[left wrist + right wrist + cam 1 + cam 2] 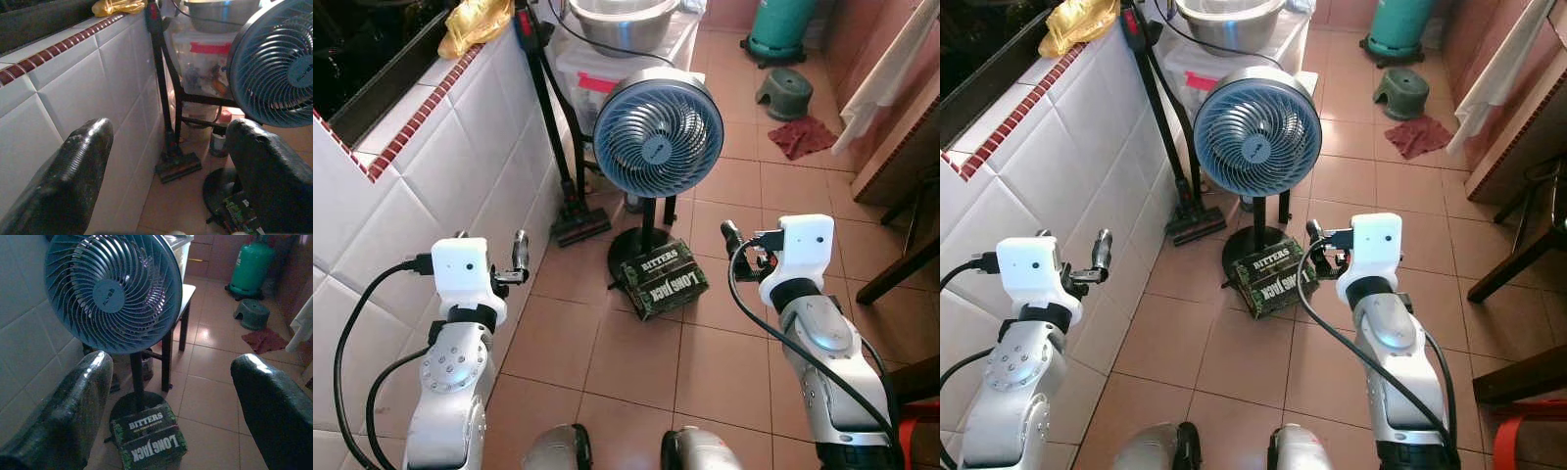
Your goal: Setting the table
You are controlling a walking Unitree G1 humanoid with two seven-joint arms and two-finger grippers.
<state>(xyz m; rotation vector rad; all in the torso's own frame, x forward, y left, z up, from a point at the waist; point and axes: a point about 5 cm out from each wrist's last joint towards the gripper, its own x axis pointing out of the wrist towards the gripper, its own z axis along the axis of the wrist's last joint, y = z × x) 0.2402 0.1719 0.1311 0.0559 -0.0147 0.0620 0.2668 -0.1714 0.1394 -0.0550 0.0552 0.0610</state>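
Step in hand: judged as transit or search. No tableware is held, and no plate, cup or cutlery can be made out in any view, so the setting proper looks not yet begun.
Left edge of frame: white tiled counter wall (431, 186) with a red tile border along its top; a yellow cloth (475, 22) lies on the ledge at upper left.
Left gripper (517, 262): lower left of the head view, forearm raised and pointing forward, just beside the tiled wall. Fingers (83, 161) spread wide with nothing between them, as the left wrist view shows.
Left of centre: an upright stick vacuum (553, 137) leans by the wall, its head on the floor.
Centre: a blue pedestal fan (658, 134) stands on the tiled floor (636, 362). A dark green box (664, 278) printed "BITTERS" and "LONG JACK" rests against the fan's base.
Upper centre: a metal bowl (619, 18) on a clear plastic storage box behind the fan.
Right gripper (732, 240): right of centre, arm raised and pointing forward at about the same height as the left, above the floor near the box. Fingers (68, 416) held wide apart, nothing in them.
Upper right: a green gas cylinder (781, 24), a small green stool (784, 86), a red rag (802, 136).
Right edge: dark wooden furniture legs (901, 264), possibly a table or chair; cannot tell which.
Task's things: none identifiable. The bowl is the only vessel visible, and whether it belongs to the setting cannot be told.
Next move, judged: turn or walk to locate dishes and the table top; both arms are free to pick up.
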